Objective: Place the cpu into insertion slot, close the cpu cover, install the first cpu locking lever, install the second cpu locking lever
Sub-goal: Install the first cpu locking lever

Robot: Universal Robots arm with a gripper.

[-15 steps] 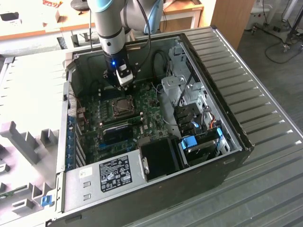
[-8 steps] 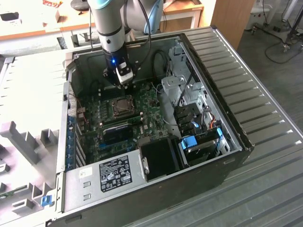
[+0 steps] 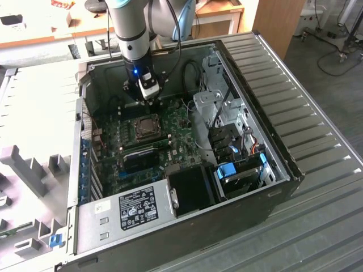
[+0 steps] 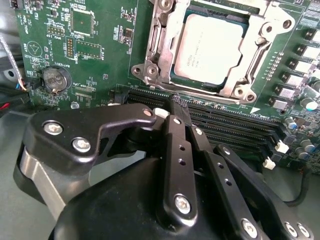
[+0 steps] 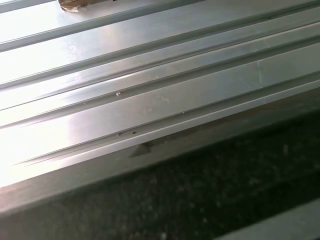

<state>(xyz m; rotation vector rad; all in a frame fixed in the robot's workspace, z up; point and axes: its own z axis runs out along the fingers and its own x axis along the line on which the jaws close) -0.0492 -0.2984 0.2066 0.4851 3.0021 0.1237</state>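
The arm reaches down into the open computer case [image 3: 266, 141], and its gripper [image 4: 182, 117] hangs just above the motherboard [image 4: 105, 60] with its black fingers [image 4: 176, 145] drawn narrow, tips nearly together and holding nothing. Just beyond the fingertips lie the long memory slots [image 4: 230, 125], and past those sits the insertion slot [image 4: 165, 75]. The cpu [image 4: 210, 47] already lies flat inside it, silver top up. The cpu cover [image 4: 250, 65] is down around the chip, framing it. In the exterior view the socket [image 3: 146, 126] sits near the middle of the board, just below the gripper [image 3: 148, 96].
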